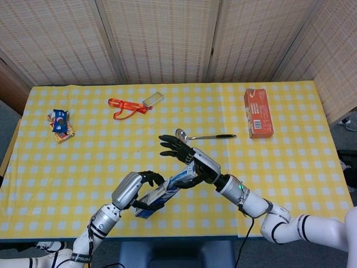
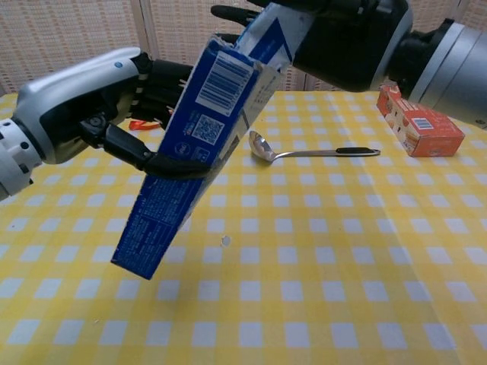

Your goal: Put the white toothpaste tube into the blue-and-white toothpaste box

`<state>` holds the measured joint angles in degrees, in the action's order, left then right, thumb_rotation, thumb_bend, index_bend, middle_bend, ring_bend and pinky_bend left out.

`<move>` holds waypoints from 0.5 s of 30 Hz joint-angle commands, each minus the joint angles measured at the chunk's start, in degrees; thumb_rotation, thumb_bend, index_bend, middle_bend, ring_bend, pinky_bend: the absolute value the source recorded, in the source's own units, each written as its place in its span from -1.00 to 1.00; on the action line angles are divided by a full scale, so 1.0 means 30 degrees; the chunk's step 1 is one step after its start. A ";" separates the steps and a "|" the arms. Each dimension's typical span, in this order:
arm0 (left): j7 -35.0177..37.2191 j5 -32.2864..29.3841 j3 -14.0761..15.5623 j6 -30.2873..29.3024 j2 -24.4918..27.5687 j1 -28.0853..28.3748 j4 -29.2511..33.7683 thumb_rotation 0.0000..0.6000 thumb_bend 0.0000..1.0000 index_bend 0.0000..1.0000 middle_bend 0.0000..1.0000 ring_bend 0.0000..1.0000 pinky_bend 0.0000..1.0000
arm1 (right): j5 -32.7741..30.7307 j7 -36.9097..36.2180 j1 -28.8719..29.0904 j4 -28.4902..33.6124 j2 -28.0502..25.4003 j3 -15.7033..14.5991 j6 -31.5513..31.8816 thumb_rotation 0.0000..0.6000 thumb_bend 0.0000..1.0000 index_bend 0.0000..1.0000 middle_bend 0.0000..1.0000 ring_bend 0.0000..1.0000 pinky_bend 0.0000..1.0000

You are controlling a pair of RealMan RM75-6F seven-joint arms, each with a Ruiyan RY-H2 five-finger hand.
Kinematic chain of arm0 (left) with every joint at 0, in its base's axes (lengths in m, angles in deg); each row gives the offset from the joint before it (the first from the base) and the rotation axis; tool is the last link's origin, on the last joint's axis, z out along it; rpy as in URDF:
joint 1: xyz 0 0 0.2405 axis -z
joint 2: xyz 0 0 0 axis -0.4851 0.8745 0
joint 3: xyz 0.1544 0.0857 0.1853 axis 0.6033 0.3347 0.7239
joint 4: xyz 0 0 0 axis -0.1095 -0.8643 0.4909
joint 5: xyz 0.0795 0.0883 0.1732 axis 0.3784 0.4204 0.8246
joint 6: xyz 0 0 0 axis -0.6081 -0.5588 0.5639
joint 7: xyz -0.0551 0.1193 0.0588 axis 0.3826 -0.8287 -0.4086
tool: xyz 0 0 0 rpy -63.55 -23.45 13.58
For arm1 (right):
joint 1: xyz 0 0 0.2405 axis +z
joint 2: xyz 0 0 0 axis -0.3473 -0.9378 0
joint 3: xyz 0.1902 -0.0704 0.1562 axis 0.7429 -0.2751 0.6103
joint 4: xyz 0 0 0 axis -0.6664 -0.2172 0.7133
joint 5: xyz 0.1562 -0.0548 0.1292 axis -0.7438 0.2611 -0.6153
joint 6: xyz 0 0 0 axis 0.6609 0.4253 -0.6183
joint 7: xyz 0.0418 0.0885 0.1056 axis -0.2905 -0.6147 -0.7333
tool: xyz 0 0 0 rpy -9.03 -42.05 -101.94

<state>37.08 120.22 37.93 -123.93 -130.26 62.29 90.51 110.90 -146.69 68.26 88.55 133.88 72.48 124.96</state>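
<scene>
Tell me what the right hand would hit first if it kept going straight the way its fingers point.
Probably nothing soon: the right hand points its spread fingers toward the table's far left, over bare cloth. The orange lanyard lies roughly that way, though height is unclear.

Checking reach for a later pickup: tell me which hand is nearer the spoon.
Right. The right hand hovers just in front of the spoon, fingers spread near its bowl. The left hand sits farther back toward the robot, holding the toothpaste box.

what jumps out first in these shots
The blue-and-white box, tilted above the table's near middle, gripped by the left robot hand. The right robot hand is at its upper open end, fingers spread; whether it holds anything is unclear. Behind them lies a spoon, and an orange carton sits far right.
</scene>
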 commanded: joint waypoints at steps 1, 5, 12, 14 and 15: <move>0.0162 0.0009 -0.0049 -0.0036 0.0019 0.0024 -0.0055 1.00 -0.61 0.00 0.18 -0.07 0.03 | 0.0816 -0.1046 0.0447 0.0451 -0.0414 -0.0465 0.0478 1.00 -0.76 -1.00 -1.00 -1.00 -0.82; 0.0443 0.0154 -0.0104 -0.0313 0.0167 -0.0052 -0.0074 1.00 -0.61 0.00 0.17 -0.07 0.03 | 0.1364 -0.1783 0.0480 0.0733 -0.0963 -0.0695 0.1429 1.00 -0.81 -1.00 -1.00 -1.00 -0.87; 0.1716 0.0013 -0.0538 -0.0799 0.0346 -0.0163 -0.0351 1.00 -0.61 0.00 0.18 -0.07 0.03 | 0.1259 -0.1441 -0.0205 0.1309 -0.2119 -0.0624 0.3473 1.00 -0.82 -1.00 -1.00 -1.00 -0.88; 0.2208 -0.0015 -0.0807 -0.1055 0.0475 -0.0204 -0.0292 1.00 -0.61 0.00 0.18 -0.07 0.03 | 0.1198 -0.0712 -0.0415 0.1250 -0.2485 -0.0629 0.3761 1.00 -0.82 -1.00 -1.00 -1.00 -0.88; 0.2523 -0.0005 -0.0994 -0.1273 0.0586 -0.0249 -0.0255 1.00 -0.61 0.00 0.17 -0.08 0.03 | 0.1126 0.0247 -0.0563 0.1163 -0.2703 -0.0618 0.3852 1.00 -0.81 -1.00 -1.00 -1.00 -0.88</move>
<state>43.41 120.31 35.81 -126.85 -128.99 61.74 89.63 114.62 -149.47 67.51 92.18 127.00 70.60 135.64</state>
